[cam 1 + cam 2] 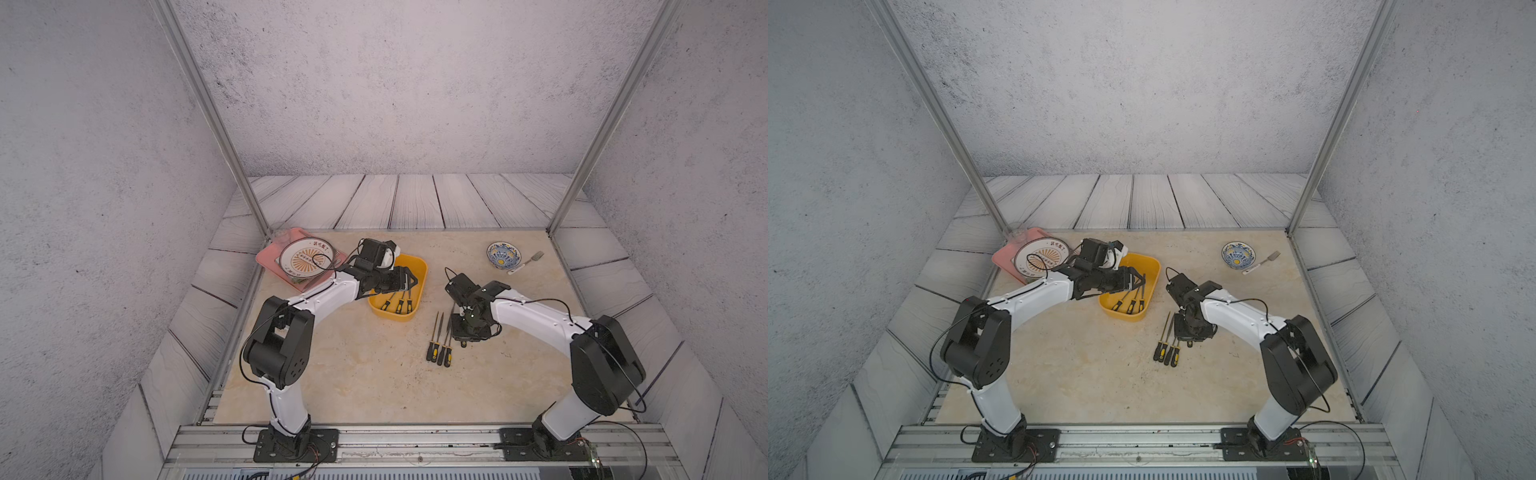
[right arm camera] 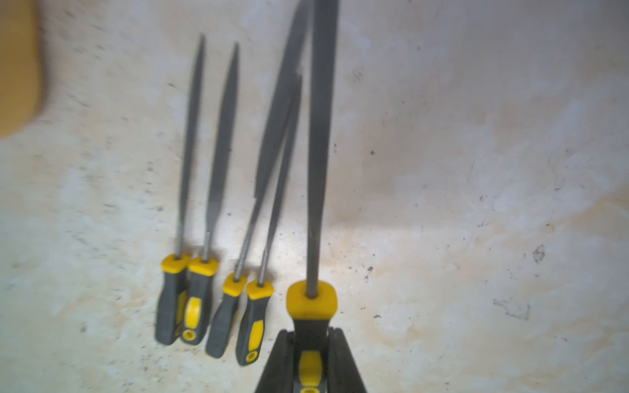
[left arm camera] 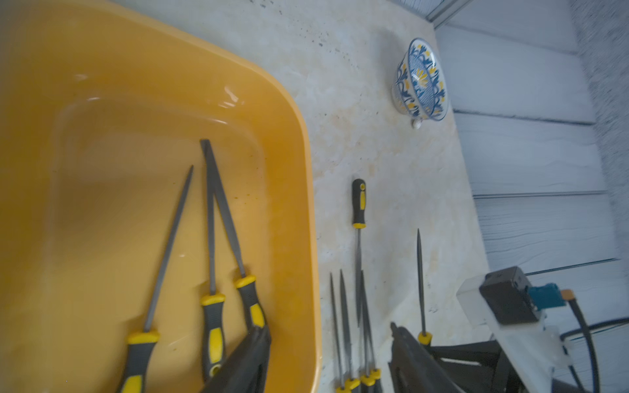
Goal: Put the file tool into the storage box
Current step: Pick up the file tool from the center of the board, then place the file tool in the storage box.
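Grips the file tool (image 2: 320, 136) in the right pincer (image 2: 311, 343), clamped together on the black-and-yellow handle, grey blade pointing ahead of the wrist. Holds it over the counter (image 1: 353, 374), outside the storage box (image 1: 392, 315) and off to that tub's right; perhaps lifted just clear of the surface, though too blurred in the right wrist view to say. Shows four loose files (image 2: 224, 136) side by side on the counter just to the left of the held one, handles toward the arm bases, plus a fifth file (image 3: 359, 204) among their blades with its handle turned the opposite way. Spreads the left pincer (image 1: 411, 278) apart and empty above the near end of the yellow storage box, one finger (image 3: 245, 360) over the inside, close to a handle. Shows three stored files (image 3: 211, 221) on the tub's floor, handles at the near end, two blades meeting at their tips. Farther out, finds a pink tray (image 1: 266, 257) carrying a round plate (image 1: 299, 257) at the counter's far left corner, and a blue-and-yellow bowl (image 1: 503, 254) with a fork (image 1: 534, 257) just beside it near the far right corner.
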`<state>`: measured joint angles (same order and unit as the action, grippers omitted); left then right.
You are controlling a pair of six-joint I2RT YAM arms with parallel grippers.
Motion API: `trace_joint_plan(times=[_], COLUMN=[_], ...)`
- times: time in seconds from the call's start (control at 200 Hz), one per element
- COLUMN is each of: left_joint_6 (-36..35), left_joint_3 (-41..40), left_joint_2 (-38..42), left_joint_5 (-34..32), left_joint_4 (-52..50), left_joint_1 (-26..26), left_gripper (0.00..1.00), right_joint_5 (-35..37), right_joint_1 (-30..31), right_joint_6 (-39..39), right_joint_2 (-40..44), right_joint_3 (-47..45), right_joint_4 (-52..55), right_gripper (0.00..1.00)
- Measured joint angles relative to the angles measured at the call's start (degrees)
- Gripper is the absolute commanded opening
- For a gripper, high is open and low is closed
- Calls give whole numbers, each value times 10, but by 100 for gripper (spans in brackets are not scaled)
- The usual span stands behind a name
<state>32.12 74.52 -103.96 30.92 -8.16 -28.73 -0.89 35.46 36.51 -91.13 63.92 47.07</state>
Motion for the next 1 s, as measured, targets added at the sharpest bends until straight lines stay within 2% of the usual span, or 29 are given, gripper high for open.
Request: trace_joint_plan(times=[0.235,0.465,0.556,0.606,0.711,0.771,0.901,1.001], left_joint_6=[33,50,53,55,59,63,65,63], left_joint_3=[-9,-9,-9,-9,-9,-9,-5,-5], left_joint_2=[-3,-13,-14,-14,-16,-16,-16,-16], left_joint_5=[83,115,121,123,129,139,145,141], left_joint_4=[77,103,105,106,109,112,117,114], left_joint_1=[-15,-25,-25,-25,-25,-25,-30,-30], left_gripper=[63,58,51,43,12,1,0,0], right_joint_5=[-121,-201,-219,-227,-235,-237,-238,-239], right_joint_1=[0,0,0,0,0,0,-2,-2], right_joint_6=[-12,-16,-16,-16,-16,-15,-15,-14], right_joint_2=[32,32,32,32,32,32,28,27], right_joint_3=[-8,16,25,29,34,34,34,34], right_joint_4=[-108,-157,-174,-178,-184,-184,-182,-182], right_gripper=[4,5,5,5,5,5,8,31])
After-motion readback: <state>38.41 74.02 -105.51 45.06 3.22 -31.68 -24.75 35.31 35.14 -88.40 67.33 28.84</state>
